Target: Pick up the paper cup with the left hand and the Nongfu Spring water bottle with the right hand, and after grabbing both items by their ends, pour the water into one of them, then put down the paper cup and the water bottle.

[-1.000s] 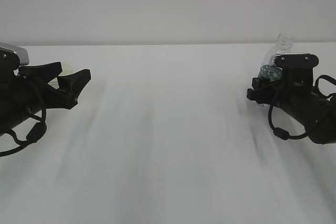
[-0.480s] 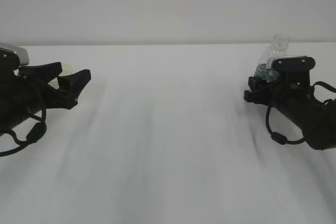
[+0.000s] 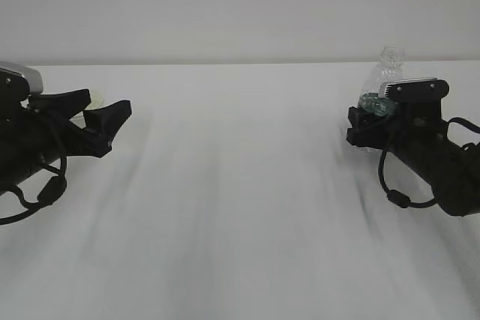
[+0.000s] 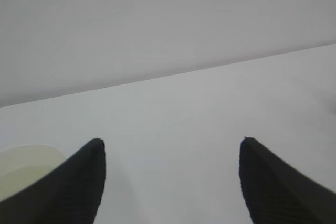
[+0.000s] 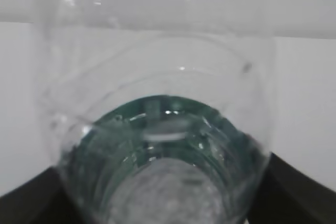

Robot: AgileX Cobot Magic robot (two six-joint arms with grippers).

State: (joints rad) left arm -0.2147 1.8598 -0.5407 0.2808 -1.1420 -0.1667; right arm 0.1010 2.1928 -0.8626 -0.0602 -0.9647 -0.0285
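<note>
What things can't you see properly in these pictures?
- Paper cup: left wrist view, cut off by the edge and a left finger; exterior view shows only a sliver behind the left hand.
- Water bottle: right wrist view, too close and blurred; label unreadable.
- Bottle's lower half: exterior view, hidden by the right hand.
</note>
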